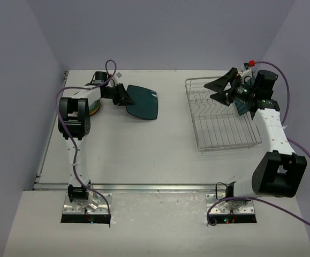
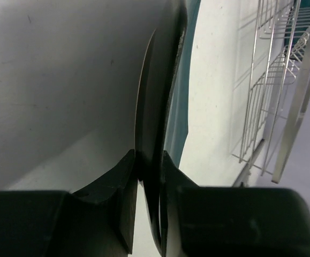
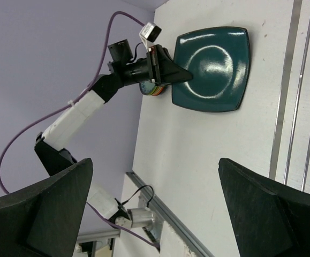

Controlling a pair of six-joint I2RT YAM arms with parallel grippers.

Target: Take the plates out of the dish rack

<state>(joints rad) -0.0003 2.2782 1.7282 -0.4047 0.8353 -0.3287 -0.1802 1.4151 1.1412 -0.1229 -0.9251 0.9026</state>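
A dark-teal rounded-square plate (image 1: pixel 144 102) lies low over the table left of centre. My left gripper (image 1: pixel 126 97) is shut on its left rim. In the left wrist view both fingers (image 2: pixel 127 176) pinch the plate's edge (image 2: pixel 153 96). A stack of small coloured plates (image 1: pixel 95 108) sits on the table under the left arm. The silver wire dish rack (image 1: pixel 222 126) stands at the right. My right gripper (image 1: pixel 211 92) hovers open and empty over its back part. The right wrist view shows the teal plate (image 3: pixel 213 67), the left gripper (image 3: pixel 171 72) and the stack (image 3: pixel 152 91).
A dark-teal shape (image 1: pixel 246 107) shows at the rack's right side behind the right wrist; I cannot tell what it is. Rack wires (image 2: pixel 272 107) show in the left wrist view. Walls close in the table at the back and sides.
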